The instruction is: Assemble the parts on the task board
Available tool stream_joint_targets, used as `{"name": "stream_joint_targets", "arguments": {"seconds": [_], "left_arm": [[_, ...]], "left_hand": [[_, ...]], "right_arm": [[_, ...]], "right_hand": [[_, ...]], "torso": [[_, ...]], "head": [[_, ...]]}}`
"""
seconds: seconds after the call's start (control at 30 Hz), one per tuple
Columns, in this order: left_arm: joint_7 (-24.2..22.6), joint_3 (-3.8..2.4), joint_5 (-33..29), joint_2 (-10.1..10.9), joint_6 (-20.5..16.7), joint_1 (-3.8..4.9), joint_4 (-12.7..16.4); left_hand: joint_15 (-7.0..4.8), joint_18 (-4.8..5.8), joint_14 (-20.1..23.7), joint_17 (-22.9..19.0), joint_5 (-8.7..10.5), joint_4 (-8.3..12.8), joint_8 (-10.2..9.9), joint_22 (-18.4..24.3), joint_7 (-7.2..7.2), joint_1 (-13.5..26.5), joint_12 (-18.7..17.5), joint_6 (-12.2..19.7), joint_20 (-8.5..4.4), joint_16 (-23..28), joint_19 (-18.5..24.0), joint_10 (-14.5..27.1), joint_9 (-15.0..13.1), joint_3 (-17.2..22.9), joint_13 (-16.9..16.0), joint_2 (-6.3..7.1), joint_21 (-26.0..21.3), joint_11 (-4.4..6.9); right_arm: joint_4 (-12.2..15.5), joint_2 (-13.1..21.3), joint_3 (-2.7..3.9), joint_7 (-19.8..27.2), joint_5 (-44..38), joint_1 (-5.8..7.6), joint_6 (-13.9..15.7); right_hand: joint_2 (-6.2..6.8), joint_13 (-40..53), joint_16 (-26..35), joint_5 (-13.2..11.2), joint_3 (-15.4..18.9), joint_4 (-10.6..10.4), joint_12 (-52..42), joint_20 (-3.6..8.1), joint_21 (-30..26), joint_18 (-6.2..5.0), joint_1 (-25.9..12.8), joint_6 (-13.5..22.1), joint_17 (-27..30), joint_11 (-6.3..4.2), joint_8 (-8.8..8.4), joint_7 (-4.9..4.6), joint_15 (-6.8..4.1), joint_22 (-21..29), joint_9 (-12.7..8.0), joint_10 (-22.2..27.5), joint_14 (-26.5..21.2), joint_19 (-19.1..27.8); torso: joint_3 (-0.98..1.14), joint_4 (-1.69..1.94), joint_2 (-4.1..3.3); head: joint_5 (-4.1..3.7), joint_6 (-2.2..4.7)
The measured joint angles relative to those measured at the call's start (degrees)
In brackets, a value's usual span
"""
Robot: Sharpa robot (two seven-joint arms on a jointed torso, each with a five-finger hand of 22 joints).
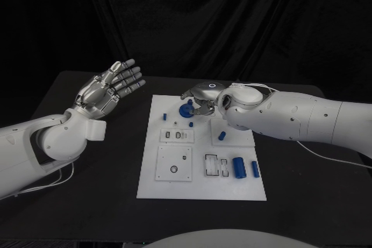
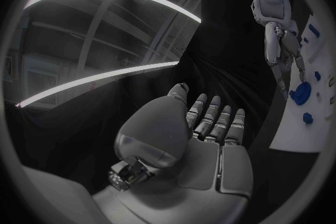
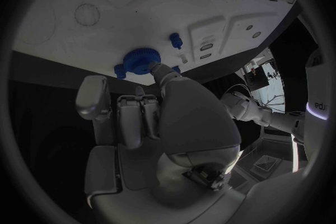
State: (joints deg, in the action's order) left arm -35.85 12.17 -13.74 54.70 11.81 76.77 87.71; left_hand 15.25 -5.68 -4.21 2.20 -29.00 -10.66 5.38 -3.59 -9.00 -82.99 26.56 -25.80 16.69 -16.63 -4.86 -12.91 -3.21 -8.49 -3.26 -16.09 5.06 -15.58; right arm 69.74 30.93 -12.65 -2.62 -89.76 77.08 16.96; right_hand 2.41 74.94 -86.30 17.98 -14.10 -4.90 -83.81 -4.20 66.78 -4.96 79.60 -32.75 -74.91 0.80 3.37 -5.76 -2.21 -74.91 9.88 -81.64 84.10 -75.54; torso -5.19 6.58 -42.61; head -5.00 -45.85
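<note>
The task board (image 1: 201, 190) is lying in the middle of the desk (image 1: 101, 215). A round gear-like part (image 1: 186, 110) is sitting on the board's far edge, with the right robot hand (image 1: 203, 104) touching it. The left robot hand (image 1: 108, 89) is hanging left of the board, apart from it. Two cylinder parts (image 1: 247, 168) are lying side by side on the board's near right area.

text: "rpa" (cut off at the edge) | on: white robot body (image 3: 321, 102) | else: none legible

White arms, silver robot hand (image 1: 111, 86)
</note>
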Motion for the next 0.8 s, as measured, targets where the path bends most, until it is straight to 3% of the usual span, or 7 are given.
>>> {"name": "stream_joint_targets", "arguments": {"seconds": [0.13,0.27,0.4,0.5,0.57,0.7,0.8], "left_arm": [[0.0,0.0,0.0,0.1,0.0,-0.03,0.0],[0.1,0.0,0.0,0.6,0.0,-0.05,0.3],[0.1,0.0,0.0,1.1,0.0,-0.06,0.6],[0.1,0.0,0.0,1.6,0.0,-0.07,1.0],[0.1,0.0,-0.1,1.8,-0.1,-0.08,1.2],[0.1,0.0,-0.2,1.8,-0.2,-0.09,1.3],[0.1,0.0,-0.3,1.8,-0.3,-0.09,1.2]], "left_hand": [[0.0,0.0,0.0,0.0,0.0,0.0,0.0,0.0,0.0,0.0,0.0,0.0,0.0,0.0,0.0,0.0,0.0,0.0,0.0,0.0,0.0,0.0],[0.0,-0.01,0.0,0.0,0.0,0.0,0.0,0.0,0.0,0.0,0.0,0.0,0.0,0.0,0.0,0.0,0.0,0.0,0.0,0.0,0.0,-0.03],[0.0,-0.01,0.0,0.1,0.0,0.2,0.0,0.0,0.0,0.0,0.0,0.0,0.0,0.0,0.0,-0.2,0.0,0.2,0.0,0.01,0.0,-0.23],[0.05,-0.01,0.0,0.1,-0.13,0.4,0.0,0.0,0.09,0.5,0.4,-0.3,0.0,-0.4,0.0,-0.3,0.0,0.4,-0.1,0.15,0.0,-0.34],[0.22,-0.01,-0.2,0.1,-0.44,0.4,0.2,0.0,0.0,0.7,0.4,-0.4,0.0,-0.4,0.0,-0.4,-0.1,0.7,-0.1,0.08,0.0,-0.42],[0.22,-0.01,-0.2,0.1,-1.23,0.7,0.3,0.0,0.0,1.0,0.7,-0.8,0.21,-0.7,-0.2,-0.7,-0.1,1.0,-0.1,0.39,0.0,-0.65],[0.22,-0.01,-0.2,0.1,-1.68,0.9,0.3,0.0,0.0,1.3,0.7,-0.8,0.21,-0.7,-0.2,-0.7,-0.1,1.3,-0.1,0.68,0.0,-0.65]], "right_arm": [[0.7,0.9,0.01,0.1,0.0,0.0,0.3],[1.8,2.8,0.12,0.3,0.0,0.08,1.4],[3.5,5.8,0.18,0.7,0.0,1.28,2.8],[6.4,10.3,0.39,0.8,0.0,3.35,4.0],[9.2,14.1,0.47,0.8,0.0,4.57,4.2],[14.3,20.7,0.12,0.5,0.0,5.58,3.9],[16.9,24.9,-0.48,0.3,0.0,5.91,3.2]], "right_hand": [[0.38,0.0,0.0,-0.9,-0.1,-0.1,0.0,0.15,0.0,0.0,-0.4,-1.9,0.0,0.0,0.26,-0.09,-0.16,0.0,0.0,0.0,-0.2,-0.1],[0.68,0.0,0.0,-1.6,0.1,-0.7,-0.2,0.5,0.0,0.0,-0.7,-8.3,0.0,-0.02,1.96,-0.37,-0.16,0.0,1.0,-0.5,-0.2,-0.6],[1.04,0.0,-0.8,-2.6,0.6,-1.5,-2.0,0.41,2.2,0.0,-1.1,-12.5,0.0,0.21,3.53,-0.74,-0.16,0.0,1.3,-2.1,-0.2,-2.5],[1.12,0.0,-2.9,-3.0,1.2,-2.2,-5.3,0.36,6.2,0.05,-1.6,-16.7,0.0,0.21,5.21,-0.84,-0.17,0.0,2.1,-2.1,-0.2,-5.2],[0.9,0.0,-3.6,-3.4,1.7,-2.6,-6.0,0.31,9.1,1.05,-1.8,-18.8,0.0,0.21,6.35,-0.75,-0.16,0.0,2.8,-2.1,-0.2,-6.9],[0.9,0.0,-3.6,-4.9,2.7,-3.7,-6.0,0.61,13.0,1.45,-2.3,-20.7,0.0,0.01,8.16,-0.01,-0.29,0.0,4.3,-2.3,0.0,-8.2],[1.04,0.0,-3.6,-5.2,3.0,-4.0,-6.0,0.61,13.8,1.45,-2.4,-20.7,0.0,-0.09,8.22,-0.01,-0.57,0.0,4.7,-2.4,-0.2,-8.2]], "torso": [[0.02,-0.01,-0.01],[0.05,0.0,-0.02],[0.07,-0.01,-0.02],[0.07,-0.02,-0.02],[0.07,-0.05,-0.02],[0.08,-0.15,0.01],[0.06,-0.2,0.05]], "head": [[0.09,-0.05],[-0.05,0.13],[-0.49,0.21],[-1.04,0.21],[-1.31,0.22],[-1.85,0.26],[-2.29,0.24]]}}
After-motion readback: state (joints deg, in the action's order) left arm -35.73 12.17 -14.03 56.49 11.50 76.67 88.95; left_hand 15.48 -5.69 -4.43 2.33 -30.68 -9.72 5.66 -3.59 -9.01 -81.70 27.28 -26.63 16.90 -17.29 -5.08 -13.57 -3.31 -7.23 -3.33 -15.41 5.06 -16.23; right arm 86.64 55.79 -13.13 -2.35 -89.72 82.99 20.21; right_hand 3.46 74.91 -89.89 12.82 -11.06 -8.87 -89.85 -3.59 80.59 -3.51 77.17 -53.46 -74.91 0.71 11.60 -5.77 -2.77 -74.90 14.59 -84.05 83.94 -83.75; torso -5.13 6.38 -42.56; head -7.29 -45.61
